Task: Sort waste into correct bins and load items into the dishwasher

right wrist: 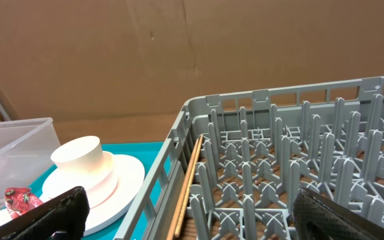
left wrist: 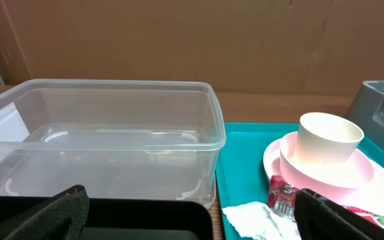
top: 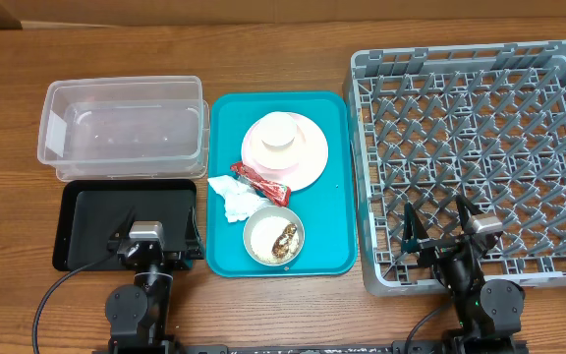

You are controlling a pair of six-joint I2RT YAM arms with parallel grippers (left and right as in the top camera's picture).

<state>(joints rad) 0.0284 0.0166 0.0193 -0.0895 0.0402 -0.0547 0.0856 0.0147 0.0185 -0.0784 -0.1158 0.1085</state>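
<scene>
A: Overhead first — where are my grippers?

B: I see the left gripper [top: 154,241] spread wide over the black tray [top: 86,211], holding nothing; the right gripper [top: 436,221] equally wide, empty, over the near edge of the dish rack [top: 480,147].

A: And the waste?

B: On the teal tray [top: 337,187] — whitish bowl [top: 259,228] of scraps [top: 285,239] at six o'clock, napkin [top: 236,200] and red wrapper [top: 260,181] toward nine, cup [top: 280,133] atop the pink plate [top: 308,162] at twelve. Beyond, at ten, the clear tub [top: 126,123].

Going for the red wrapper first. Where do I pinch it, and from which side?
Pinch the red wrapper near its middle, across its narrow width, coming straight down from above. It lies flat and slanted on the teal tray, hemmed by the pink plate and the napkin, so a side approach looks blocked.
</scene>
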